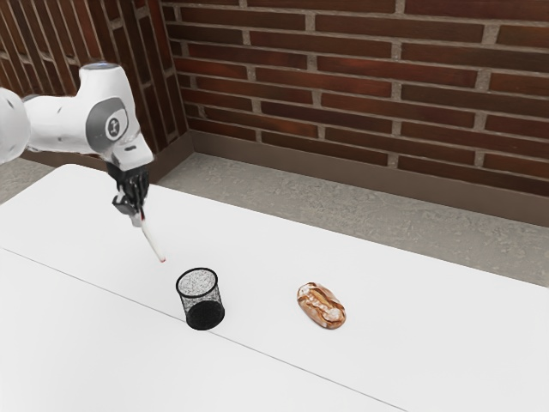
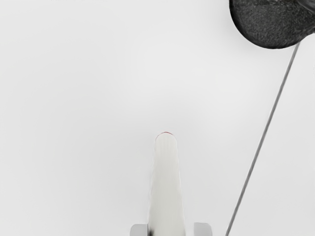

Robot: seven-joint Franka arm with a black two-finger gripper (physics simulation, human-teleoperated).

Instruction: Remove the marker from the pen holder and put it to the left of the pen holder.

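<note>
And we've got it: our gripper (image 1: 139,221) clasps the marker (image 1: 153,241) between its fingers, tilted, red-marked end low, clear above the white table (image 1: 77,249)! It's out of the pen holder (image 1: 205,314), which stands upright, with the bread (image 1: 322,306) beyond.

We see a plain white bench (image 1: 266,245) crossed by one thin grey line. The marker (image 1: 153,241) is off-white with a touch of red at its tip, against black fingers (image 1: 135,220) with pale grey ends. Our pen holder (image 1: 204,316) is black mesh, while the bread (image 1: 321,305) is golden brown with whitish patches. The arm (image 1: 64,124) is white and grey; behind the bench's far edge, the floor (image 1: 257,191) is mottled grey and the wall (image 1: 360,69) reddish-brown brick with paler joints.
</note>
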